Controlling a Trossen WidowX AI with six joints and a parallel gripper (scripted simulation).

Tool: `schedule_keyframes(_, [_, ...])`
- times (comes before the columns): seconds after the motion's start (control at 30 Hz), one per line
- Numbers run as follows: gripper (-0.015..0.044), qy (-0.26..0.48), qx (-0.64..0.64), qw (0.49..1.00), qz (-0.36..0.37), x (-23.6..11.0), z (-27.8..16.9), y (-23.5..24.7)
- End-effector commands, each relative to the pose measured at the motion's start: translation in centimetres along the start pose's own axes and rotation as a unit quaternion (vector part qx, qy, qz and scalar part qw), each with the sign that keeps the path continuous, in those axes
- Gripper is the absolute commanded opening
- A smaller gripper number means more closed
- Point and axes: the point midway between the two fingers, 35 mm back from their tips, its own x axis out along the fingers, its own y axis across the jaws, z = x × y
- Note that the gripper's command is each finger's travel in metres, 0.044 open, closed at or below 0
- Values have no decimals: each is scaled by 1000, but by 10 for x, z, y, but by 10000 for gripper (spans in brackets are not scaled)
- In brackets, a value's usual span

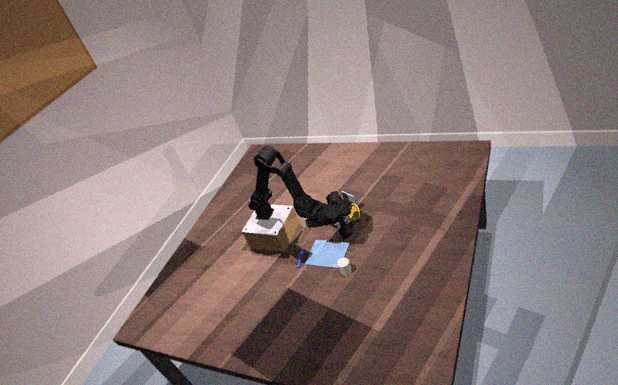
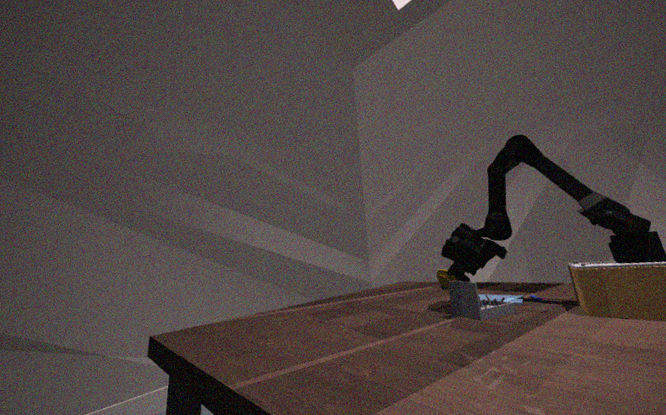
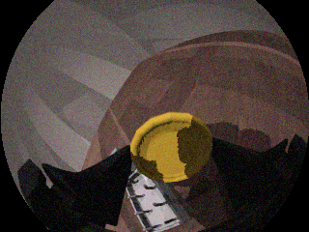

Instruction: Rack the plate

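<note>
The yellow plate [image 1: 355,212] [image 2: 443,278] [image 3: 166,145] is held between the fingers of my gripper [image 1: 350,212] [image 2: 451,276] [image 3: 172,147], which is shut on it. The plate is steeply tilted and sits low, above the table. The grey dish rack [image 1: 349,196] [image 2: 465,300] [image 3: 155,204] stands on the table. In the exterior view the plate is just left of the top of the rack's tall end wall. In the wrist view the rack's floor and dark rails show below the plate. The arm hides much of the rack in the top view. Contact between plate and rack cannot be told.
A light blue cloth [image 1: 326,253] [image 2: 511,299] lies near the rack, with a white cup [image 1: 344,267] at its corner. A small blue object [image 1: 300,259] [image 2: 533,298] lies beside the cloth. The arm's box-shaped base [image 1: 266,240] [image 2: 639,288] stands on the wooden table [image 1: 396,302] [image 2: 364,367].
</note>
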Motion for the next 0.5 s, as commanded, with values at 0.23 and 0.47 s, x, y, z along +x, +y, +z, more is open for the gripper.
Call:
schedule_keyframes(0.23, [0,-61,-106,991,62,-14,-21,6])
schedule_keyframes(0.47, [0,-101,-181,974,95,-26,-32,14])
